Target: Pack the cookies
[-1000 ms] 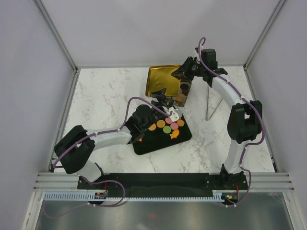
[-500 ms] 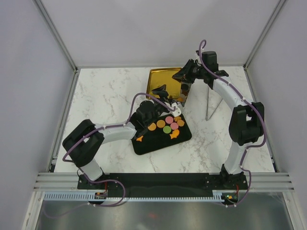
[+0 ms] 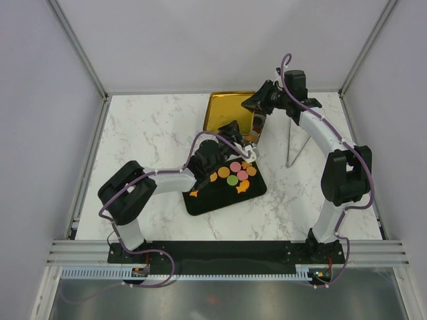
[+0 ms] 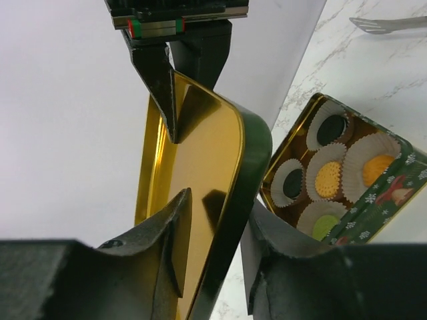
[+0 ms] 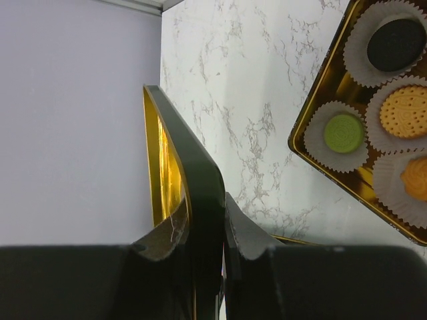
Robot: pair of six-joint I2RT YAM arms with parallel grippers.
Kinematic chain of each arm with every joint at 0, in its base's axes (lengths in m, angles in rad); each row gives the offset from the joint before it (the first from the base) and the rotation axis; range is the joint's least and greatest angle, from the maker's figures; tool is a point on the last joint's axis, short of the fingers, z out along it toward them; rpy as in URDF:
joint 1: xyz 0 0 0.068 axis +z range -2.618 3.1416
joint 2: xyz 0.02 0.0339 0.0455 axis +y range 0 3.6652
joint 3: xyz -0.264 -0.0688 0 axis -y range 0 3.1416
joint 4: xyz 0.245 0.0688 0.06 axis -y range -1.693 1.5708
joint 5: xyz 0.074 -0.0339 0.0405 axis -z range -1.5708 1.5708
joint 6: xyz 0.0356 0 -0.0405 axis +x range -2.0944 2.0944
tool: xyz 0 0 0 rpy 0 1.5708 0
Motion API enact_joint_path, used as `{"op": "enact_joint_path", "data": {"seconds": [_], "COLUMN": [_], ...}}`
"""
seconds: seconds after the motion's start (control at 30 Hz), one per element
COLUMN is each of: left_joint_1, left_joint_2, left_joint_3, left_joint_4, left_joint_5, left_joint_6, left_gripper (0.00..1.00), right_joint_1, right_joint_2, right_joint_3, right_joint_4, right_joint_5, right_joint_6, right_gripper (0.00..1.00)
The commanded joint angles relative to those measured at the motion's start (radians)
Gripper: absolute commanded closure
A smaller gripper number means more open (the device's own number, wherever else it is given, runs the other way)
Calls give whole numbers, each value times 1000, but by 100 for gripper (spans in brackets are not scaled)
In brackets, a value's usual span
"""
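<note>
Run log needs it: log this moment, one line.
right fingers: shut on lid | left fingers: straddle lid, grip unclear | cookies: tray, tin

1. The lid [image 4: 200, 160]: mirror-glossy gold metal inside, smooth dark green outside.
2. The cup liners [image 5: 312, 127]: pleated white paper.
3. The table [image 3: 147, 133]: smooth, marble-patterned.
4. The tray [image 3: 207, 200]: matt black.
5. The cookies [image 3: 232, 180]: matt.

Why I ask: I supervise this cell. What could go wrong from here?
1. The right pincer holds the gold-lined dark green tin lid by its thin edge, with the left pincer straddling it; uneven pulls could twist it loose.
2. Dropped, it might strike the round cookies in the open green tin nearby.
</note>
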Motion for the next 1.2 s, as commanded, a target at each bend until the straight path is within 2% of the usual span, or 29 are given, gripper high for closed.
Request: {"op": "enact_joint_path", "data": {"seconds": [0.0, 0.13, 0.17, 0.2, 0.23, 0.3, 0.33, 0.37, 0.43, 0.47, 0.57, 0.63, 0.77, 0.93, 1.17], "left_joint_1": [18, 19, 18, 19, 19, 18, 19, 18, 21, 22, 30, 36, 59, 123, 189], "left_joint_2": [12, 20, 17, 16, 14, 11, 8, 0, -4, -12, -24, -30, -44, -58, -49], "left_joint_3": [84, 110, 113, 119, 125, 127, 130, 133, 153, 159, 198, 227, 276, 354, 471], "left_joint_4": [195, 200, 186, 180, 183, 172, 163, 147, 85, 60, -58, -136, -254, -386, -531], "left_joint_5": [-58, -61, -61, -61, -64, -63, -52, -47, -41, -34, -1, 14, 49, 129, 226], "left_joint_6": [66, 48, 31, 23, 16, 3, -1, -20, -49, -88, -170, -222, -328, -477, -679], "left_gripper": [60, 72, 78, 94, 97, 98, 98, 98, 98, 98, 98, 98, 98, 98, 98], "right_joint_1": [4, 5, 5, 5, 5, 5, 7, 7, 5, 5, 5, 5, 4, -8, -51], "right_joint_2": [-54, -59, -61, -61, -61, -65, -67, -68, -68, -71, -80, -103, -139, -166, -96], "right_joint_3": [-30, -42, -44, -45, -45, -45, -44, -33, -13, 14, 87, 114, 139, 130, 92], "right_joint_4": [-3, -3, -3, -3, -3, -3, -3, -3, -11, -17, -60, -64, -64, -64, -90], "right_joint_5": [-21, -20, -18, -17, -11, 0, 5, 20, 46, 81, 205, 268, 445, 650, 692], "right_joint_6": [-22, -25, -28, -30, -31, -37, -42, -52, -68, -80, -143, -171, -188, -169, -175], "right_gripper": [99, 98, 97, 97, 96, 88, 83, 72, 57, 43, 25, 16, 8, 6, 10]}}
